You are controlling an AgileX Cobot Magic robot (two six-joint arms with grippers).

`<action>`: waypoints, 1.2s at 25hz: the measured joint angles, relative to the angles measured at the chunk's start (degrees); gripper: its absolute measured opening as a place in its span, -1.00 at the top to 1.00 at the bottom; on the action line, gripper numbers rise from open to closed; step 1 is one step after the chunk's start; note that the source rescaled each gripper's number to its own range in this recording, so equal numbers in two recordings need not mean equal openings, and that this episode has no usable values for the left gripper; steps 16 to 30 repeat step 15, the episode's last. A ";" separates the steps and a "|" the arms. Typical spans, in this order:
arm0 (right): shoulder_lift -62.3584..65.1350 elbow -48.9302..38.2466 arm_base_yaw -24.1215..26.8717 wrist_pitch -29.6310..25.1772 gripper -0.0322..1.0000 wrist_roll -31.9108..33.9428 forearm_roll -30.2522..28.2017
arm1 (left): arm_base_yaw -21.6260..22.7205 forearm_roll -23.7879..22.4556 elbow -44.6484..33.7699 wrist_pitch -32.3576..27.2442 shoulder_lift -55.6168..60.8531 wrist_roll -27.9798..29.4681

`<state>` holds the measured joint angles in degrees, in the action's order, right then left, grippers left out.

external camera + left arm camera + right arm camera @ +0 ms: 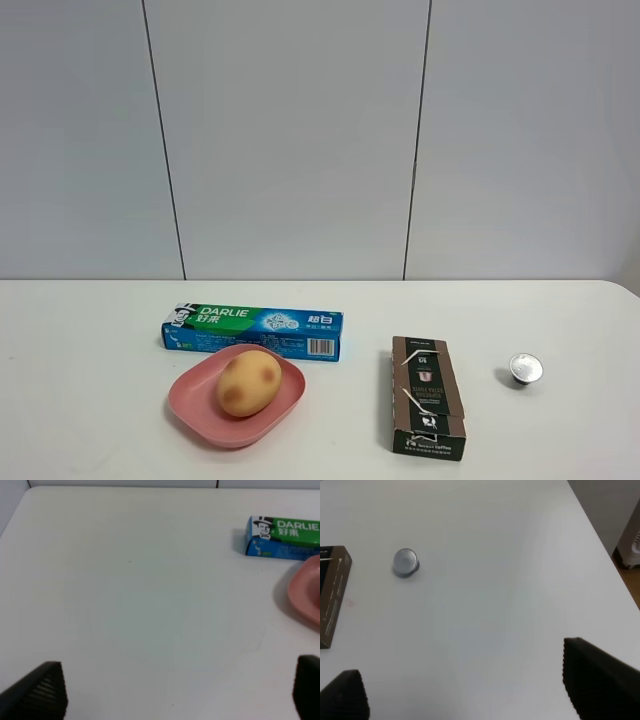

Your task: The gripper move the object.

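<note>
- Nothing of the task is looking done yet — the object point(248, 383) is lying in the pink dish point(190, 405), untouched, at about 7 o'clock on the white surface point(90, 340) in the high view, and no arm is showing in that view at all.
- The left gripper point(175, 690) is hanging over bare surface with its fingers point(42, 690) spread wide and holding nothing; only the dish's rim and one end of the toothpaste box point(252, 331) are showing to its camera, not the object.
- The right gripper point(470, 680) is likewise spread and empty, with the silver capsule point(405, 562) and the brown box point(427, 396) nearby on its side.
- What is left, by my judgement — the whole job: reaching, closing on the object and carrying it off the dish.
- The toothpaste box is reading "DARLIE" in white on green, with Chinese characters and a top-hatted face; the brown box's small print is too fine to read.
</note>
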<state>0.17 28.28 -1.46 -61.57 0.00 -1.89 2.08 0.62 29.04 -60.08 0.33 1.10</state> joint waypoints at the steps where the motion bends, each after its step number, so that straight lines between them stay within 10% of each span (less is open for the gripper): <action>1: 0.00 0.00 0.00 0.00 -0.43 0.00 0.00 | 0.00 0.00 0.00 0.00 0.00 0.00; 30: 0.00 0.00 0.00 0.00 -0.43 0.00 0.00 | 0.00 0.00 0.00 0.00 0.00 0.00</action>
